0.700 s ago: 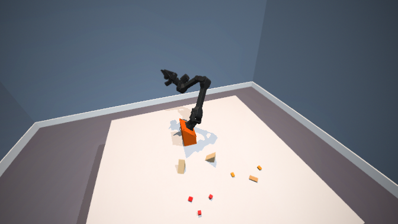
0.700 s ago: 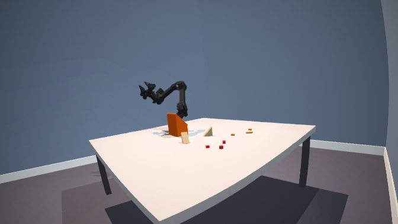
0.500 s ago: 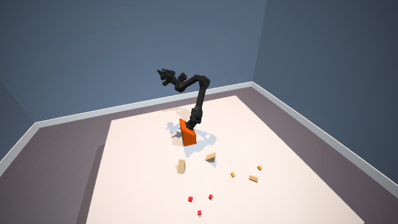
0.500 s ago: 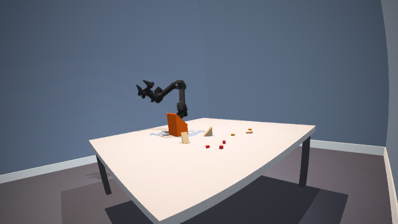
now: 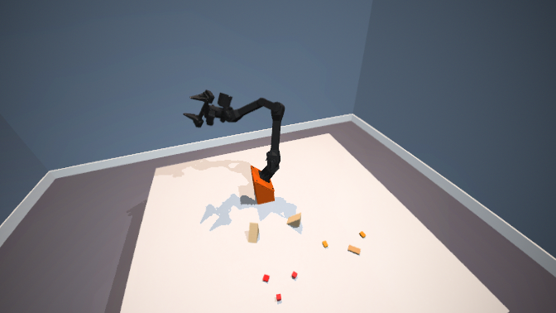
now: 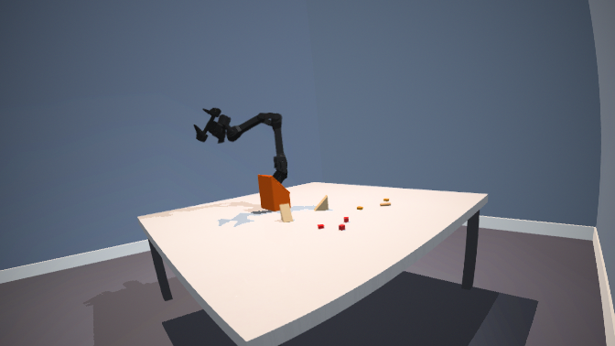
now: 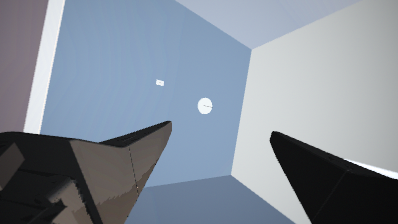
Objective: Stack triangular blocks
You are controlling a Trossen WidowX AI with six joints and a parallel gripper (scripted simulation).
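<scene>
Two tan triangular blocks stand apart on the white table [image 5: 198, 265] [image 6: 256, 275]. One block [image 5: 253, 233] [image 6: 285, 213] stands in front of the arm's orange base [image 5: 263, 190] [image 6: 272, 193]. The other block [image 5: 294, 219] [image 6: 322, 203] lies a little to its right. My gripper [image 5: 195, 106] [image 6: 205, 123] [image 7: 219, 130] is open and empty. It is raised high in the air, far above the table and to the left of the base, pointing away from the blocks. The wrist view shows only walls and ceiling between the fingers.
Three small red cubes [image 5: 266, 277] [image 5: 294, 274] [image 5: 278, 296] lie nearer the front of the table. Two small orange pieces [image 5: 325, 243] [image 5: 362, 234] and a flat tan piece [image 5: 353, 249] lie to the right. The table's edges drop to a dark floor.
</scene>
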